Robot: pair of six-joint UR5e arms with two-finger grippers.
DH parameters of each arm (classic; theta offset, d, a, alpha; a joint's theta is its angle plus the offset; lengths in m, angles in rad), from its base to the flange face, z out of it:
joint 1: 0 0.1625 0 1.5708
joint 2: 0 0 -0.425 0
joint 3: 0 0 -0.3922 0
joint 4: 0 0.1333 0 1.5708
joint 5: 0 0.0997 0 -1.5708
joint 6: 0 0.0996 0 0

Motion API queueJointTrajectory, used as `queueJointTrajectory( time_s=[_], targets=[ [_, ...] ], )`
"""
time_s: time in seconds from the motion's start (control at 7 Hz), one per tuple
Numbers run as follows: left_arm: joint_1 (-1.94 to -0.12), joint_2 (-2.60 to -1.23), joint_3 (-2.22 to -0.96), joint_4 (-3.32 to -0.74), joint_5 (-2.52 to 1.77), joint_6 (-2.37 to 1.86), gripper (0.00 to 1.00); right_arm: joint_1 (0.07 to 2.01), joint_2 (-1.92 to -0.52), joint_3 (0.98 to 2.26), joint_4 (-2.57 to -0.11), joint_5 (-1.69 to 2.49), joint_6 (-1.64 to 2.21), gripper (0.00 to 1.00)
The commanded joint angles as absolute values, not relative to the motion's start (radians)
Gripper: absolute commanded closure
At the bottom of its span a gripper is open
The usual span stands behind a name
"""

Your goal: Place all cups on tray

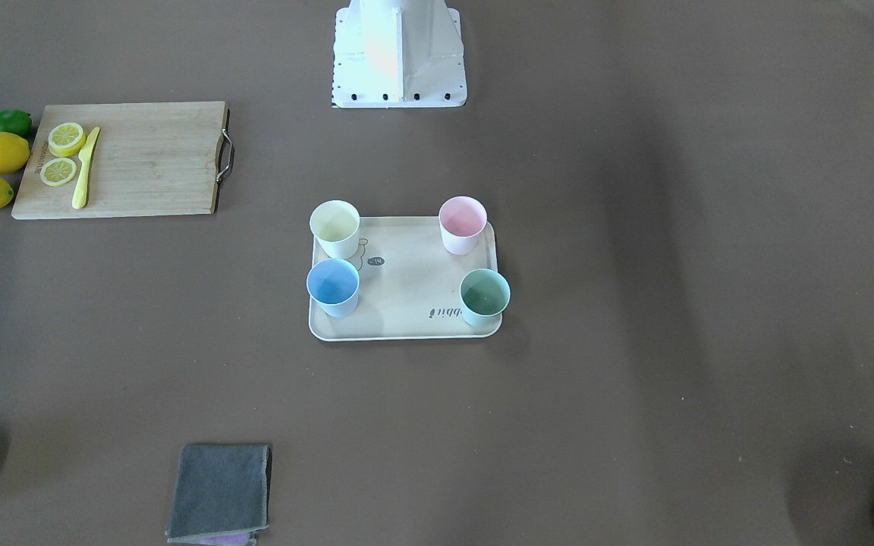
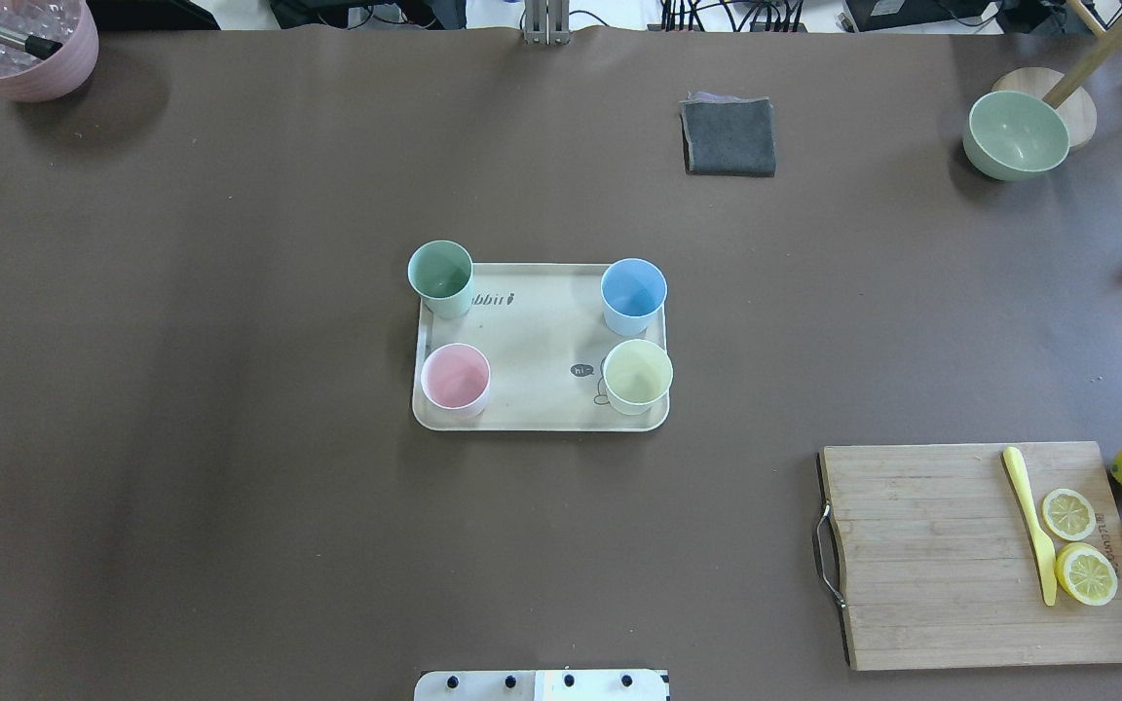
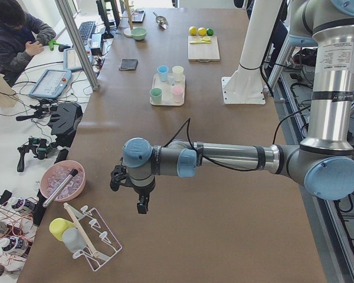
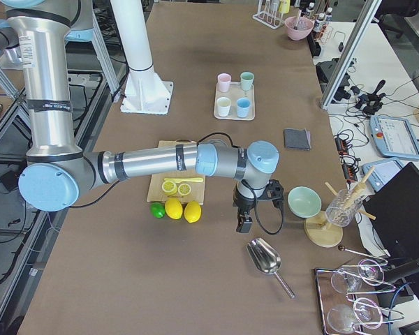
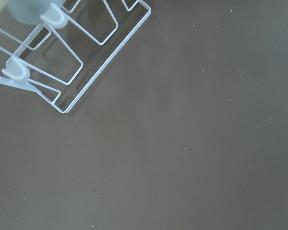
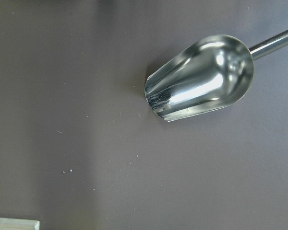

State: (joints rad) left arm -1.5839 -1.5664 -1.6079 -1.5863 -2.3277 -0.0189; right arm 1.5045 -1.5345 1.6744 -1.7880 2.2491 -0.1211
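Standing on rimmed rect. tray: 4 cups; left hand, right hand: can't tell.

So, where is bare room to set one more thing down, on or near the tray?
The tray is bare in the middle, between the green cup, blue cup, pink cup and yellow cup; its corners are crowded. Bare table separates it from the cutting board.

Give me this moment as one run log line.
green cup, blue cup, pink cup, yellow cup: on tray | left gripper: near rack, state unclear | right gripper: near scoop, state unclear | task: looks done
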Motion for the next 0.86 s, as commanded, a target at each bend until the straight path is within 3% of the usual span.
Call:
queueJointTrajectory(
  time_s=[0.0, 0.71],
  targets=[
    [-1.583, -1.551, -1.611, -1.595, -2.329, -0.064, 0.02, 1.505, -1.555, 1.660, -1.711, 2.279, -0.121, 0.00],
    [-1.585, -1.537, -1.666, -1.609, -2.316, -0.060, 0.02, 1.506, -1.555, 1.680, -1.709, 2.281, -0.121, 0.00]
  ],
)
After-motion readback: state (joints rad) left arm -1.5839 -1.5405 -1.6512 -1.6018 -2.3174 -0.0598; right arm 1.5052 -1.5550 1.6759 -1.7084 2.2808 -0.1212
